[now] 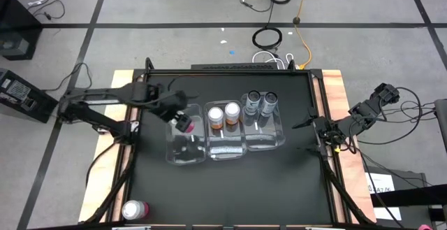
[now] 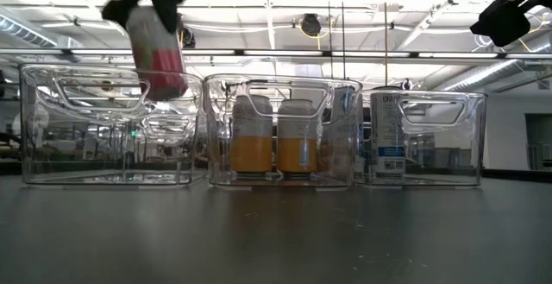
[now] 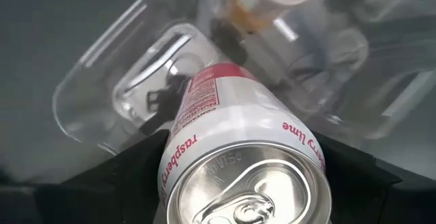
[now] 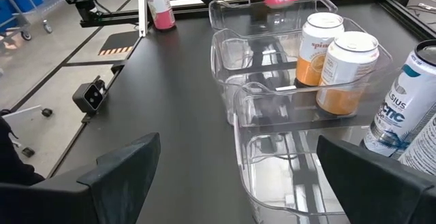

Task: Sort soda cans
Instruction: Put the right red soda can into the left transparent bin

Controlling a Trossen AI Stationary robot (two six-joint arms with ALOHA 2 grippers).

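Note:
My left gripper is shut on a pink soda can, which hangs tilted above the empty left clear bin. Two orange cans stand in the middle bin, and two grey cans stand in the right bin. A second pink can stands upright on the table near its near-left corner. My right gripper waits open at the table's right edge. My left gripper holds the pink can by its body near the silver top end, pinched between the two fingers, one on each side. The can is lifted clear and tilted, with its bottom end pointing down toward the left bin.
The three clear bins stand side by side across the middle of the table, each with handle cut-outs. Bare black tabletop lies in front of them. Cables lie on the floor beyond the far edge.

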